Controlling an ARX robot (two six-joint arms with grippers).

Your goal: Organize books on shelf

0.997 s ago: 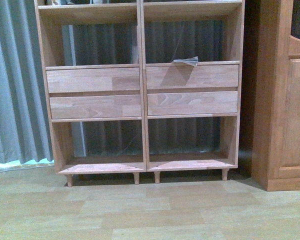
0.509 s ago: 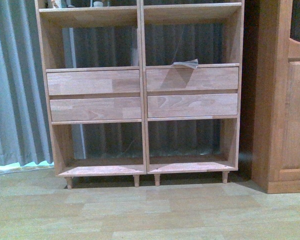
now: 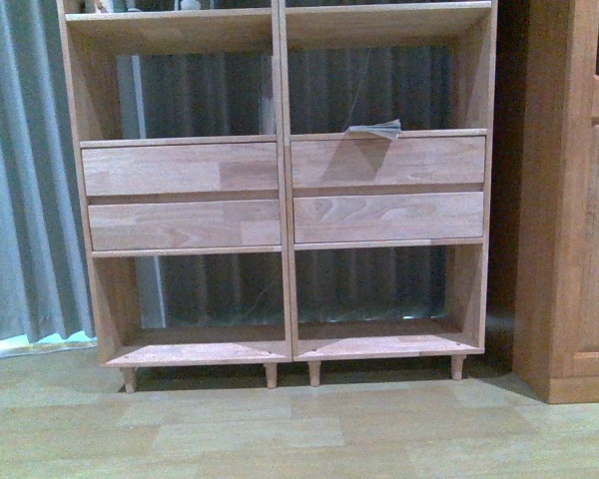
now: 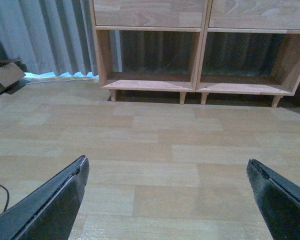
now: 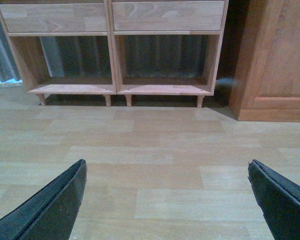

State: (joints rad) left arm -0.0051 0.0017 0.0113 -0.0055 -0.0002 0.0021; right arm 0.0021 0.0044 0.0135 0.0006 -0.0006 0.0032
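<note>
On the ledge above the upper right drawer (image 3: 387, 161) of the light natural-wood two-column shelf (image 3: 285, 200), a thin pale floppy book (image 3: 375, 130) lies flat. Well apart from it, low over the wood-look plank floor (image 4: 140, 120), the left claw (image 4: 166, 161) and right claw (image 5: 166, 162) both gape wide, empty.

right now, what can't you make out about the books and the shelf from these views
- Book on the ledge above the right drawers, front view: edge-on and too small, so its cover and title are unreadable.
- Objects on the top board of the shelf, front view: cut off by the picture's upper edge.
- Wrist views: only the lowest compartments show, so the book's ledge is out of frame.
</note>
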